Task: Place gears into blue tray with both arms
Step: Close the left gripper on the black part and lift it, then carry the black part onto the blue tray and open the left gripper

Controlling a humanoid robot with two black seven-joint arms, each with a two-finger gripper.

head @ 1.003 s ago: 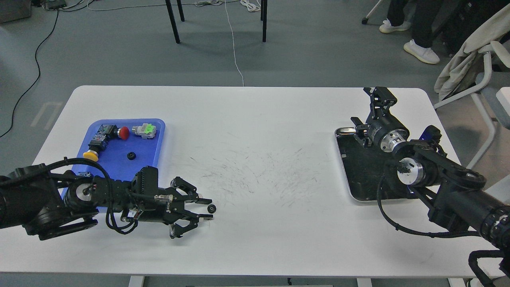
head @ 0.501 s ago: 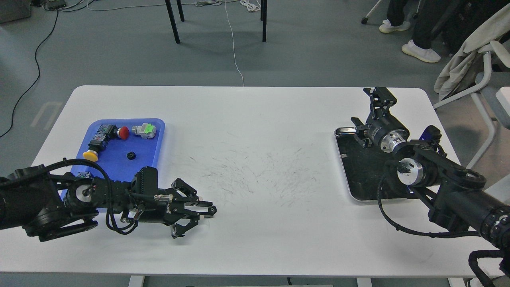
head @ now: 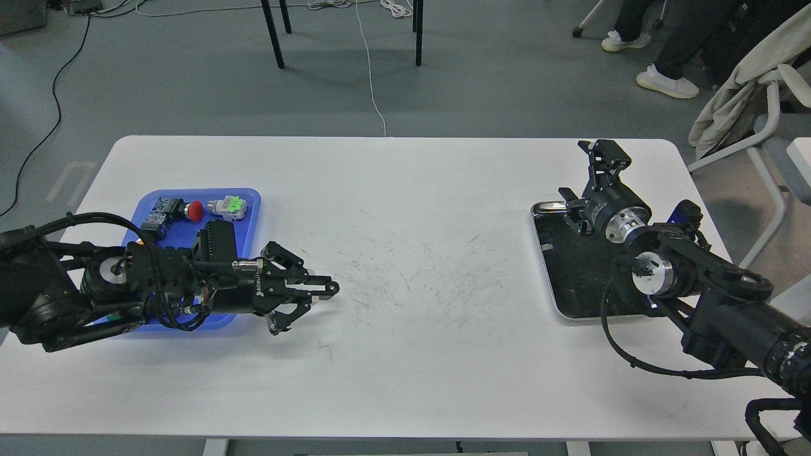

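A tiny black gear (head: 331, 289) is pinched at the tips of my left gripper (head: 326, 289), which is shut on it and held above the white table, just right of the blue tray (head: 251, 210). My left arm lies across the tray's near half and hides much of its floor. No other gear shows. My right gripper (head: 586, 177) is open with nothing between its fingers, hovering over the far edge of the steel tray.
Push-buttons with a red cap (head: 196, 210) and a green cap (head: 232, 205) lie at the blue tray's far end. A shiny steel tray (head: 570, 285) with a dark inside sits at the right. A chair (head: 754, 120) stands beyond the table's right edge.
My left gripper closed on the gear lying on the table, then rose and drew back left toward the blue tray. The left arm now covers the tray's middle. The right arm has not moved.
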